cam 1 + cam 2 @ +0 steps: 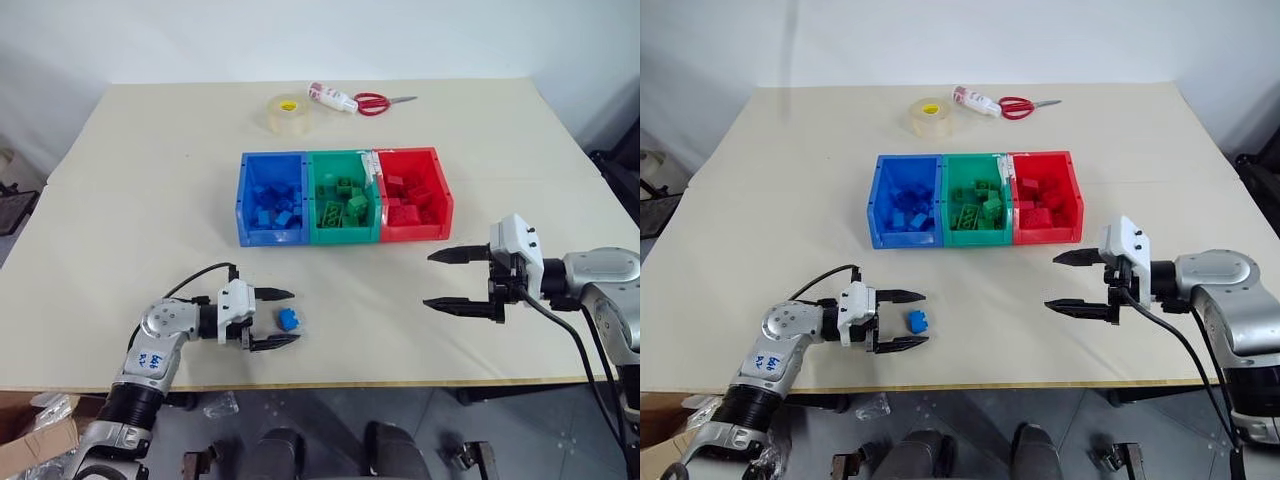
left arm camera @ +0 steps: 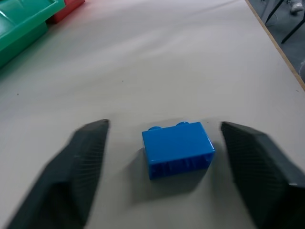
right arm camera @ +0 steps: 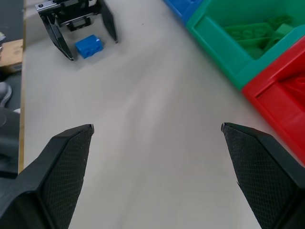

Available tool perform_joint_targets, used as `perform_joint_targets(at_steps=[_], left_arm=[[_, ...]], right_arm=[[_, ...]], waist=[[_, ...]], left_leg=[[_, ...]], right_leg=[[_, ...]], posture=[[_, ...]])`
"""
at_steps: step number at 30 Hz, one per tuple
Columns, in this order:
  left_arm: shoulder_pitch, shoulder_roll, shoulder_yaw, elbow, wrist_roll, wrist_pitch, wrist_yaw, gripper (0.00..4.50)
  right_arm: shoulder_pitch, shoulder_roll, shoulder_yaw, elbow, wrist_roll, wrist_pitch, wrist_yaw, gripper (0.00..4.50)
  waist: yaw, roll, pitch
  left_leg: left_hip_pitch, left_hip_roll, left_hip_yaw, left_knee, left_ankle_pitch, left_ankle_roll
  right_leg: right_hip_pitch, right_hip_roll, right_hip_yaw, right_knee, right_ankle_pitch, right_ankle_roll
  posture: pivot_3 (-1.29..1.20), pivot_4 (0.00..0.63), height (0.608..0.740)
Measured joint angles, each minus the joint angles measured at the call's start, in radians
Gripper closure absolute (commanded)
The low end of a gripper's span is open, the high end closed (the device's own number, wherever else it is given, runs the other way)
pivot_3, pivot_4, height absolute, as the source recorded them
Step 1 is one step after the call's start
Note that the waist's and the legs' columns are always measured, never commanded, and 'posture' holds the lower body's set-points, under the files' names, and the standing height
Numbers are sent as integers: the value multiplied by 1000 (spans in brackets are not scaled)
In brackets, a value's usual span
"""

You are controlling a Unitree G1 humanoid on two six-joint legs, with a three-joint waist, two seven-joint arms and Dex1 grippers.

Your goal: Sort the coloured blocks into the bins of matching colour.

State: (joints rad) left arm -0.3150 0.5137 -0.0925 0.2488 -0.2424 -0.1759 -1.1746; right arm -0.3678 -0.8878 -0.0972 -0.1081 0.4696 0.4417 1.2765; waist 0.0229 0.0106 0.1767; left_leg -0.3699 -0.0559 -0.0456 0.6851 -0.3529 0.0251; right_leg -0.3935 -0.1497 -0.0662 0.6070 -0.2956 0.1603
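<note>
nearest the front edge of the tabletop (image 1: pixel 120 170), the left end effector (image 1: pixel 272 319) lies low and level with its fingers spread to either side of a lone blue block (image 1: pixel 288 319) — the block sits between the pads, not yet touched, with a gap showing on each side in the left wrist view. to do this step well, i'd judge the fingers should close evenly on the two flat faces, studs left free, with the block kept centred so it isn't nudged away, then lift straight up before carrying it to the bins. the right end effector (image 1: pixel 462 280) hovers off to the right above the tabletop, jaws wide and empty, well apart from the block. nothing lies between the block and the blue bin (image 1: pixel 244 195), the leftmost of three joined trays; beside it stand the green bin (image 1: pixel 345 236) and the red bin (image 1: pixel 446 190), each already holding bricks of its own colour. the low front lip of the blue bin is what the carry must clear. farther back — out of the way — are a clear tape roll (image 1: pixel 287 113), a small bottle (image 1: pixel 332 97) and red-handled scissors (image 1: pixel 378 103).
</note>
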Motion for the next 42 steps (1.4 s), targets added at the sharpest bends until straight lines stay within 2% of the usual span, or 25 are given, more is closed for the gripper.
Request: perform_joint_targets(at_steps=[4,5,12,17,20,25,29,33,37,42], left_arm=[[-12,0,-8,8,5,-10,-12,2888],[-15,0,-8,10,7,-10,-14,3001],[-76,-10,27,12,5,23,65,3002],[-268,-65,125,51,-10,72,252,3002],[-358,-78,136,139,-8,71,285,3002],[-510,-111,136,399,39,26,378,1336],[-534,-114,136,454,52,0,383,30],[-527,-107,138,434,37,8,333,8],[-448,-47,156,287,-36,80,223,8],[-182,87,190,-20,-139,250,129,8]], right_arm=[[22,0,-24,-18,12,0,-21,0],[27,0,-26,-20,14,0,-25,0],[32,0,-29,-20,17,-2,-52,0],[36,0,-30,-29,22,-5,-69,0],[38,1,-30,-30,23,-6,-76,0],[37,2,-29,-29,23,-7,-89,0],[37,2,-29,-29,24,-8,-93,0],[39,2,-29,-29,25,-8,-98,0],[39,2,-29,-28,26,-9,-100,0],[28,-2,-26,20,21,-29,-74,0]], waist=[[1,0,0],[1,0,0],[3,0,0],[3,-1,1],[2,-1,1],[2,-4,2],[0,-4,3],[1,-5,3],[-5,-4,3],[-24,-4,3]], left_leg=[[0,0,0,0,0,0],[0,0,0,0,0,0],[-1,0,-1,1,0,0],[-2,-1,-2,4,0,0],[-2,-2,-2,3,0,0],[-2,-4,-1,3,0,0],[-2,-3,-2,2,0,0],[-2,-2,-1,2,0,0],[-2,-1,-2,2,0,0],[-1,0,-3,0,0,0]], right_leg=[[0,0,0,0,0,0],[0,0,0,0,0,0],[0,0,0,0,0,0],[0,0,-1,2,0,1],[0,0,-1,2,0,1],[0,1,-1,2,0,1],[-1,1,-1,2,0,1],[-1,1,-1,2,0,1],[-1,0,-1,2,0,1],[-1,0,0,3,0,1]], posture=[[0,150,740],[0,150,740],[0,150,740],[0,150,740],[0,150,740],[0,150,740],[0,150,740],[0,150,740],[0,150,740],[0,150,740]])
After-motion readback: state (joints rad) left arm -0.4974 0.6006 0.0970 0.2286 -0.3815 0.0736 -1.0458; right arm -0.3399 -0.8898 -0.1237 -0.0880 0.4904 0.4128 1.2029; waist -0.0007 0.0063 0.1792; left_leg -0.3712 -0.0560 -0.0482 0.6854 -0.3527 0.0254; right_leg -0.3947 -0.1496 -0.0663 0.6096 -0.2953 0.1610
